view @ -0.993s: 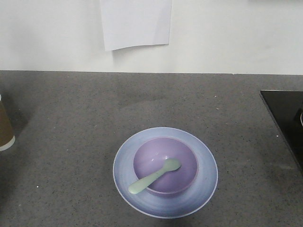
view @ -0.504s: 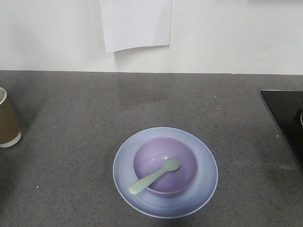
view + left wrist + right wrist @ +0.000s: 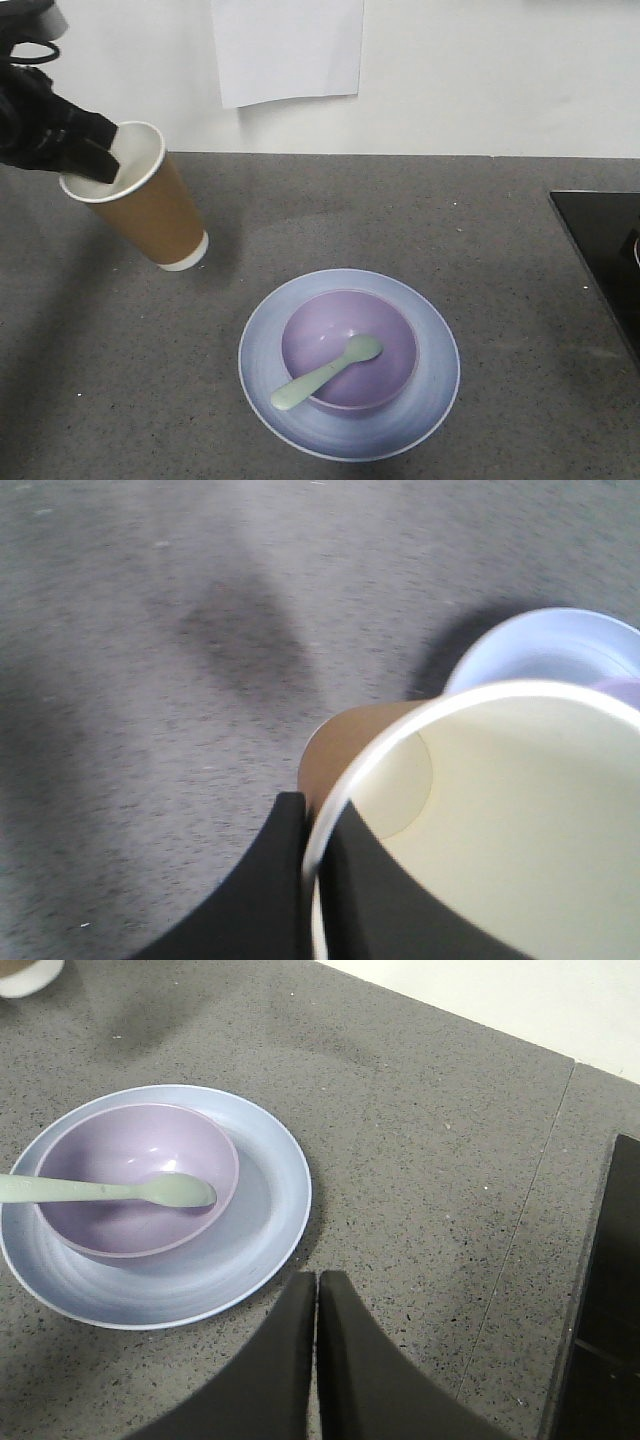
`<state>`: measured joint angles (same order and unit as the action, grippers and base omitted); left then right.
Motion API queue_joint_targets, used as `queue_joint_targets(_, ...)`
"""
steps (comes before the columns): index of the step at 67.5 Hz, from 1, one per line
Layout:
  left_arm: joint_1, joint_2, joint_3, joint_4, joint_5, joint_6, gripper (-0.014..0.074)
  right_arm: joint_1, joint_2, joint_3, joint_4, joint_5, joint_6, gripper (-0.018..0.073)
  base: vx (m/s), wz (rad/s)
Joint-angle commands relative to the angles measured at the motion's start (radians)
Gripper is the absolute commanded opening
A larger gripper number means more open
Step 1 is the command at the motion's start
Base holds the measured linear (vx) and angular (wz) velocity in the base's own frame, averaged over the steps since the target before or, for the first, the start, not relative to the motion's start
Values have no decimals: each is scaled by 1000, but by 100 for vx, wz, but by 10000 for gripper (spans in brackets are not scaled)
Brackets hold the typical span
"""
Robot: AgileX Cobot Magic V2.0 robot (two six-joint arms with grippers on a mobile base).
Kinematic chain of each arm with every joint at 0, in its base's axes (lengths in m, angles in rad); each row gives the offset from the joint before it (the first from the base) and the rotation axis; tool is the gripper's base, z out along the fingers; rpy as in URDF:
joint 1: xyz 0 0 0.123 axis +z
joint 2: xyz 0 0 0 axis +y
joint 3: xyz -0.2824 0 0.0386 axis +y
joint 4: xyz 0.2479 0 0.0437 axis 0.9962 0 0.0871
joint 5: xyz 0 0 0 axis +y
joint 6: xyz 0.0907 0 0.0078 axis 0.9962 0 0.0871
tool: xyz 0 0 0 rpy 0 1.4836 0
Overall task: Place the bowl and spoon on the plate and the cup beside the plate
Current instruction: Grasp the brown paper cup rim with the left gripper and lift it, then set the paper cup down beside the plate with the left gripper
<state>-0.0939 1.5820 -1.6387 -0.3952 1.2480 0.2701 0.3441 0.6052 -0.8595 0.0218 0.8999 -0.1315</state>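
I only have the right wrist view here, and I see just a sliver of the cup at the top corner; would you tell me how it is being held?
Observer: The left pincer grips the cup at its rim, one finger inside the mouth and one outside.
Operator: Thank you. Is the cup upright?
Observer: No, the front view shows it tilted, mouth toward the arm and white base toward the plate.
Operator: Is anything in the cup?
Observer: The left wrist view looks straight into it, and it shows only a bare pale inside.
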Motion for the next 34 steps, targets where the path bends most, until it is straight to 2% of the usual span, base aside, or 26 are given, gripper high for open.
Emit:
queue_joint_targets(1,-58,-42,-9,35,3,-49,-8,-5,4,-23,1,-67,-2,-3,0,0)
queue_joint_targets(10,-96,-42,80,60,3,-55,-8,-5,4,-23,1,-57,-2,-3,0,0)
queue_joint_targets(23,-96,-42,195,57,-10,-34,-8,-5,4,-23,1,-57,-2,-3,0,0)
queue_joint_targets(34,-105,-42,228,49,-50,-31,-8,-5,4,-23,1,-57,-2,-3,0,0)
